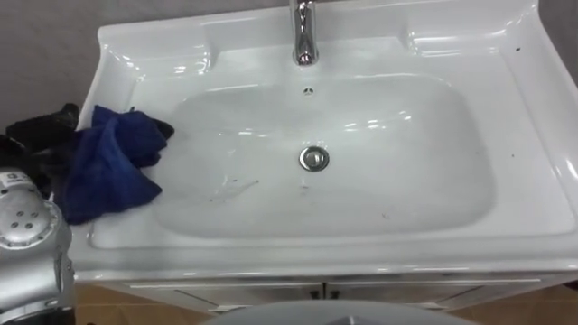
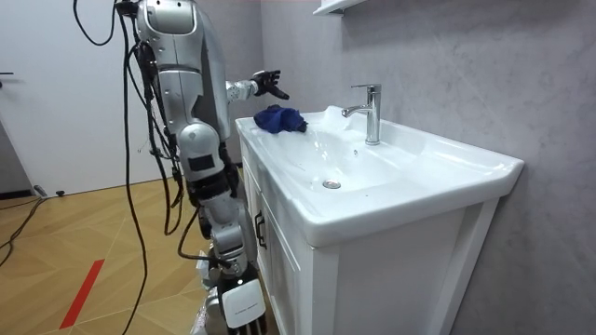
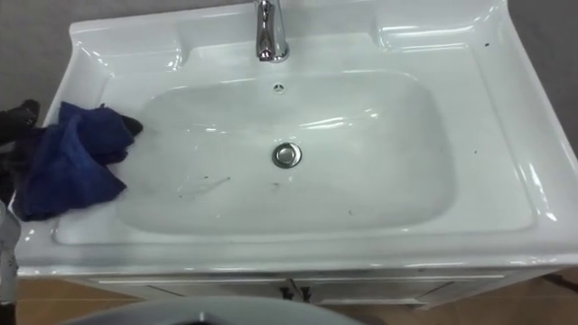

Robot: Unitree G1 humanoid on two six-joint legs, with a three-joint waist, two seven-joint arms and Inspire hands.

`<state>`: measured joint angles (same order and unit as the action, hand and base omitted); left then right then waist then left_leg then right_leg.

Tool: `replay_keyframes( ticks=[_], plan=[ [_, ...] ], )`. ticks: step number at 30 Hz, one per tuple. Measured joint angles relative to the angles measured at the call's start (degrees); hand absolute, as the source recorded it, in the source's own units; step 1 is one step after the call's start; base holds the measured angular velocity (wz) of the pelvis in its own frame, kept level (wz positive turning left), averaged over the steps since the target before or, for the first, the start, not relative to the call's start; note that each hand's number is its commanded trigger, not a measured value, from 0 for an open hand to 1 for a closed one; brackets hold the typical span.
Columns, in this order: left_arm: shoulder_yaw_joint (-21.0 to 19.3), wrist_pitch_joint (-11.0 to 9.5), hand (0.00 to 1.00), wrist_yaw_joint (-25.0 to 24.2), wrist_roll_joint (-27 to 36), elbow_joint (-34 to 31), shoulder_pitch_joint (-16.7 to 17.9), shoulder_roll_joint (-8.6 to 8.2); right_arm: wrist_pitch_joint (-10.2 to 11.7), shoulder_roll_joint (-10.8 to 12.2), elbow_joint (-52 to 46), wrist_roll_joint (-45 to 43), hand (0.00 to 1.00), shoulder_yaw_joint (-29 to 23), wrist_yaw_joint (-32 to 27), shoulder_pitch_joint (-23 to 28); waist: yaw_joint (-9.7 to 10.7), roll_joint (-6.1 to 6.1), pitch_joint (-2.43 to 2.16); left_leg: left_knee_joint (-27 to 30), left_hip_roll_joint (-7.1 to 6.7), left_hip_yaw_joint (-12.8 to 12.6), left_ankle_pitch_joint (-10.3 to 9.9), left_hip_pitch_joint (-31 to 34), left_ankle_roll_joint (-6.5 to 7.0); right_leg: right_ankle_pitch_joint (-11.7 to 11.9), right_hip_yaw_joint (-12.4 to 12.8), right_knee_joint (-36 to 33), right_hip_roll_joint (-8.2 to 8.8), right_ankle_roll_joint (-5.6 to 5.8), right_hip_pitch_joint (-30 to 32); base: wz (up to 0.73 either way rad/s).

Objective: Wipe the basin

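Observation:
A white basin (image 1: 519, 194) with a chrome tap (image 1: 304, 36) and a round drain (image 1: 314, 159) lies before me; faint smears mark the bowl left of the drain. A crumpled dark blue cloth (image 1: 108, 167) rests on the left rim and hangs a little over the bowl's edge. My black left hand (image 1: 41, 135) is at the basin's left edge, beside the cloth. In the room view the left hand (image 2: 268, 86) hovers a little above the cloth (image 2: 279, 119) with fingers spread, open and apart from it.
The basin sits on a white cabinet (image 2: 391, 279) against a grey wall (image 2: 466, 65). I stand at the cabinet's front, at the room view's left, on a wooden floor (image 2: 84, 242). A shelf corner (image 2: 335, 6) hangs above the tap.

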<state>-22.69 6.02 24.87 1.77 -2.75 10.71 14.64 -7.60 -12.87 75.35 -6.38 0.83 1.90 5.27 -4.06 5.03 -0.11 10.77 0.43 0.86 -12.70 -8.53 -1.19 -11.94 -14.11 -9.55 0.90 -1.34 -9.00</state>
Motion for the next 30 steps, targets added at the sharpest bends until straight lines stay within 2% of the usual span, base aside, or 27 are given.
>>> replay_keyframes(
  ticks=[4, 7, 9, 12, 16, 19, 21, 24, 26, 28, 30],
  plan=[
    [-2.82, 0.00, 0.00, 2.36, 0.07, -1.45, -0.29, 0.29, 0.02, -0.45, -0.11, -0.32, 0.00, -0.01, -0.04, 0.13, -1.14, 0.53, 0.05, -0.02, -0.08, 0.01, 0.00, -0.03, 0.00, -0.02, 0.03, -0.01, 0.05, 0.02, 0.07, 0.01],
    [-5.21, -0.06, 0.00, 4.73, 0.12, -1.72, -0.34, 2.06, 0.08, -0.59, -0.82, -0.21, 0.00, 0.03, -0.70, 0.61, -2.49, 0.90, 0.02, -0.03, -0.11, 0.04, 0.00, -0.07, 0.00, -0.13, 0.03, -0.09, 0.09, 0.01, 0.18, -0.04],
    [-8.33, -0.22, 0.00, 6.35, 0.27, -1.22, -0.38, 2.93, 0.24, -0.59, -2.13, -0.17, 0.00, 0.04, -1.25, 2.10, -3.65, 0.99, 0.01, -0.15, -0.17, 0.20, 0.00, -0.18, 0.00, -0.20, 0.02, -0.09, 0.13, 0.05, 0.05, 0.02],
    [-11.96, -0.66, 0.00, 10.32, 3.66, 1.38, 0.01, 2.98, 0.50, -0.75, -2.43, -0.13, 0.00, 0.02, -2.01, 3.24, -4.39, 0.87, 0.20, -0.18, -0.40, 0.99, 0.00, -0.08, 0.00, -0.34, -0.31, -0.14, 0.32, 0.26, 0.01, 0.09],
    [-15.97, -1.44, 0.00, 14.94, 8.12, 5.06, 0.49, 2.98, 0.49, -0.75, -2.73, -0.53, 0.00, 0.06, -2.22, 4.00, -6.25, 1.34, -0.17, -0.20, -0.47, 0.88, 0.00, 0.00, 0.00, -0.44, -0.23, -0.18, 0.73, 0.28, 0.05, 0.01],
    [-18.57, -2.63, 0.00, 19.09, 10.13, 9.35, 0.64, 2.99, 0.51, -1.15, -3.19, -1.28, 0.00, 0.12, -2.42, 4.26, -7.72, 1.37, -0.35, -0.19, -0.63, 0.87, 0.00, 0.20, 0.00, -0.56, -0.20, -0.37, 0.66, 0.40, 0.54, 0.00],
    [-20.33, -3.60, 0.00, 20.74, 12.76, 14.09, 1.88, 2.99, 0.49, -1.51, -5.00, -1.47, 0.00, 0.12, -2.45, 5.55, -9.04, 1.32, -0.87, -0.18, -0.90, 0.92, 0.01, 0.41, 0.01, -0.68, -0.49, -0.68, 0.92, 0.59, 0.85, 0.00],
    [-22.02, -3.70, 0.00, 22.76, 17.20, 19.87, 3.17, 2.98, 0.43, -1.59, -6.37, -1.48, 0.00, 0.16, -2.05, 6.24, -9.60, 1.21, -0.77, -0.17, -1.33, 1.14, 0.01, 0.43, 0.01, -0.97, -1.05, -1.12, 1.43, 1.03, 0.81, 0.11],
    [-22.20, -4.10, 0.00, 23.49, 20.27, 22.91, 4.10, 2.98, 0.43, -1.59, -6.57, -2.64, 0.00, 0.21, -1.79, 6.29, -10.58, 0.80, -0.92, -0.18, -1.52, 1.41, 0.01, 0.39, 0.02, -1.05, -1.07, -1.23, 1.63, 1.16, 0.85, 0.00],
    [-22.11, -4.20, 0.00, 23.50, 22.43, 26.75, 5.68, 2.97, 0.03, -1.63, -7.19, -4.95, 0.00, 0.32, -1.53, 6.18, -10.65, 0.71, -0.91, -0.18, -1.79, 1.55, 0.04, 0.42, 0.07, -1.23, -1.18, -1.27, 1.90, 1.44, 0.90, 0.05],
    [-21.94, -4.26, 0.00, 23.66, 23.28, 32.91, 7.54, 2.97, -0.97, -1.68, -8.92, -6.08, 0.00, 0.62, -0.72, 6.72, -10.63, -0.04, -0.89, -0.15, -2.13, 1.66, 0.07, 0.49, 0.16, -1.45, -1.24, -1.32, 2.27, 1.71, 1.00, 0.05]
  ],
)
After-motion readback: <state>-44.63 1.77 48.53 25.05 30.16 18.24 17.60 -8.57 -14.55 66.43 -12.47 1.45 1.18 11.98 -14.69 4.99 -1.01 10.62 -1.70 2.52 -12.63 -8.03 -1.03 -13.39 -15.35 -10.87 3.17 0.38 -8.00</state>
